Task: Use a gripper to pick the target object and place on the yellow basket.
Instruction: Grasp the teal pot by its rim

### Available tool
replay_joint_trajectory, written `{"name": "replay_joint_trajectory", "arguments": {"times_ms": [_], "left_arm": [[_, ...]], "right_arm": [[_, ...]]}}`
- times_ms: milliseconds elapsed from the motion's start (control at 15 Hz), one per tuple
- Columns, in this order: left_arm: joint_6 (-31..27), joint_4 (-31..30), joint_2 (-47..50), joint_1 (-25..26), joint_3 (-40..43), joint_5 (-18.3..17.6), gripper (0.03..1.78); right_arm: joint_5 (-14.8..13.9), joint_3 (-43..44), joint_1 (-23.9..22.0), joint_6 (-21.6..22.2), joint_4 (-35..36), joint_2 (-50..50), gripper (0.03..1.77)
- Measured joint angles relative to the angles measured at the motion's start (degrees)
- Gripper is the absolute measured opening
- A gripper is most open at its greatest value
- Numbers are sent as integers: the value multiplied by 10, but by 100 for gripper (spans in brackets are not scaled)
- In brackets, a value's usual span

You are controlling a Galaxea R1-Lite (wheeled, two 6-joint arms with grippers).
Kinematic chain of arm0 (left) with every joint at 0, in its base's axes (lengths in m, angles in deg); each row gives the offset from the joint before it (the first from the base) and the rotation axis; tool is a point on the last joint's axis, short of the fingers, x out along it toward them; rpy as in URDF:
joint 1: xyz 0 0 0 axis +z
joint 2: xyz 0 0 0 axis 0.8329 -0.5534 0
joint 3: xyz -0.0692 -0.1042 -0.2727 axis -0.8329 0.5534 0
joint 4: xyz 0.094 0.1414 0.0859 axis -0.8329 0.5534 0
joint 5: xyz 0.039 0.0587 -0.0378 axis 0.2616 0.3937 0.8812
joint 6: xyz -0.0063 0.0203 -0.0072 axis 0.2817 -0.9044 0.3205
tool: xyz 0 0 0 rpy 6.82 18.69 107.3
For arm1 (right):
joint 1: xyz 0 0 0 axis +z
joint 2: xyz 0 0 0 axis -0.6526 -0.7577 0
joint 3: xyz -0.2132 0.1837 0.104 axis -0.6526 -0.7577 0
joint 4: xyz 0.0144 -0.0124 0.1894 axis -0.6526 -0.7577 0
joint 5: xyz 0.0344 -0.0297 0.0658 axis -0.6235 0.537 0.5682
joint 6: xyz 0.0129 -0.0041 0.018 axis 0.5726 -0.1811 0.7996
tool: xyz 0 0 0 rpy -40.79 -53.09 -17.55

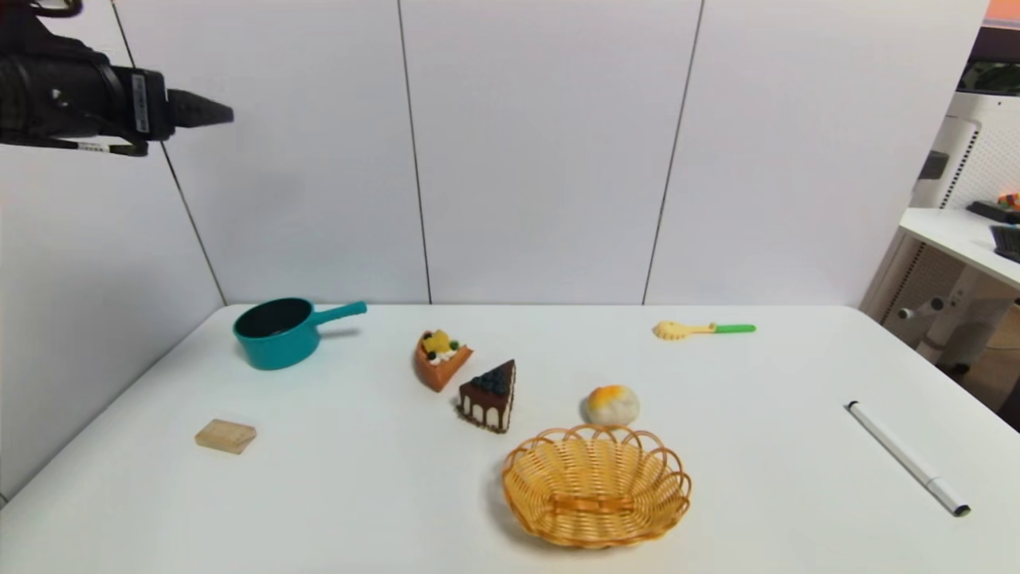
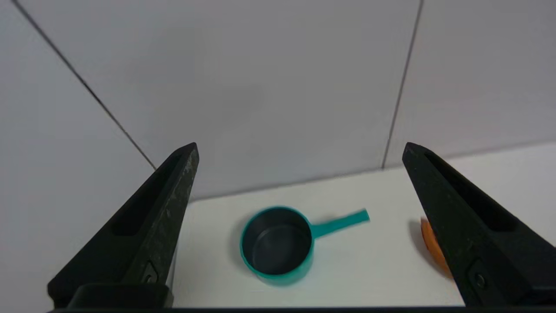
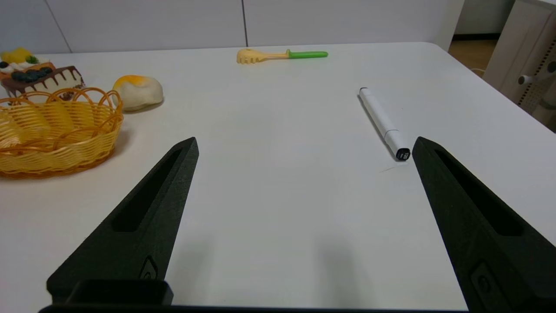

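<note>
The left gripper [image 2: 299, 150] hung high at far left, fingers spread wide; the teal saucepan [image 1: 275, 331] stood below it, handle pointing right. The right gripper [image 3: 304, 145], also wide and empty, sat well apart from it; the left arm was nearer.

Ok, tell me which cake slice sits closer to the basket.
The chocolate slice with blueberries; the orange fruit-topped slice lies farther back from the yellow basket.

Right gripper [image 3: 304, 145] hovering low over white table [image 3: 278, 195], fingers spread wide — white marker [image 3: 383, 123] lying near one finger, yellow basket [image 3: 56, 130] sitting off opposite side, bun [image 3: 138, 92] resting just beside it
</note>
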Motion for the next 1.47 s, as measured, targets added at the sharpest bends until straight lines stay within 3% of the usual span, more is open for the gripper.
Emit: {"name": "replay_joint_trajectory", "arguments": {"times_ms": [333,600,867,1267,1467], "left_arm": [[-189,251,-110,51,-135,-27,169],[-335,362,-169,90,-151,-28,169],[-458,377,-220,109,-151,-44,169],[-550,372,-301,110,-159,-135,169],[-569,372,-326,97,-161,-138,169]], "right_arm": [[0,0,0,0,0,0,170],[0,0,0,0,0,0,170],[0,0,0,0,0,0,170],[0,0,0,0,0,0,170],[0,0,0,0,0,0,170]]}}
